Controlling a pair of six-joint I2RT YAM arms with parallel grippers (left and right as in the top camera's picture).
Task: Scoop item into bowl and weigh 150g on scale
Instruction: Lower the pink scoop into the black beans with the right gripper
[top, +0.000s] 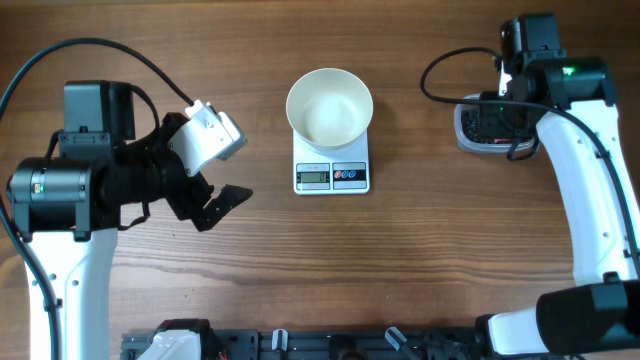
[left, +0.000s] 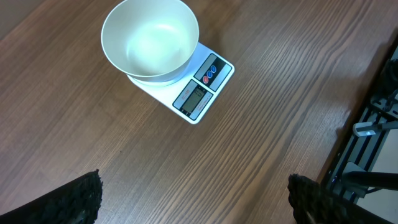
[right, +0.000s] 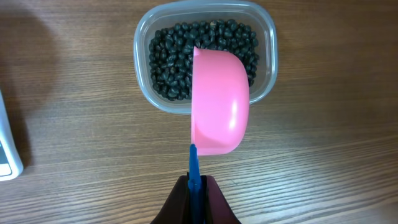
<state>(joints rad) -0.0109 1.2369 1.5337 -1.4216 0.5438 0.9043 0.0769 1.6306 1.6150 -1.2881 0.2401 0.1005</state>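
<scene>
I'm only starting: the bowl (top: 329, 104) is sitting empty on the scale (top: 332, 176), and the item (right: 171, 53) is lying in the tub (right: 268, 56), well right of the scale. My right gripper (right: 194, 186) is pinching the scoop (right: 217, 106) by its blue handle, cup over the tub. My left gripper (left: 196, 199) is gaping wide, holding nothing.

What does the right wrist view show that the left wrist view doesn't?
Only right wrist: the tub of beads and the pink scoop, its handle pinched in the right end effector. Only left wrist: the empty bowl, the scale's display and the open left end effector. Both: the wooden table, and probably the scale's edge.
</scene>
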